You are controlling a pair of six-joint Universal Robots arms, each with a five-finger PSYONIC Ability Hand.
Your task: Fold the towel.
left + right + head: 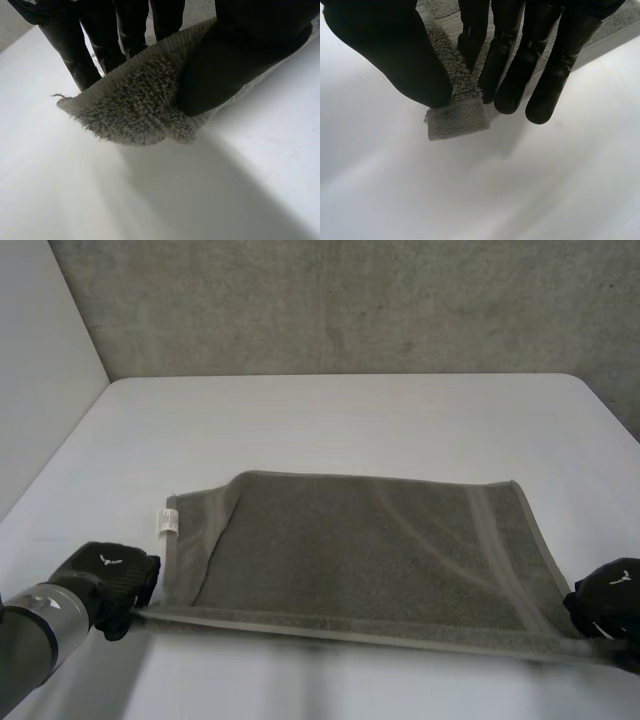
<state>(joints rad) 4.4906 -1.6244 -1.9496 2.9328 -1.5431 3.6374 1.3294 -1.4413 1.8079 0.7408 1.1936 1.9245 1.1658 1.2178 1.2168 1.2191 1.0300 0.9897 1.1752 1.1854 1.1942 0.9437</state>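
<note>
Head view: left hand (105,577) and right hand (612,602) each pinch a near towel (370,550) corner; its white label (168,521) is illegible.

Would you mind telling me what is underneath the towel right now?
Beneath the towel the white table shows under both lifted near corners, pinched by the left hand and right hand. Whatever lies under its flat middle is covered.
</note>
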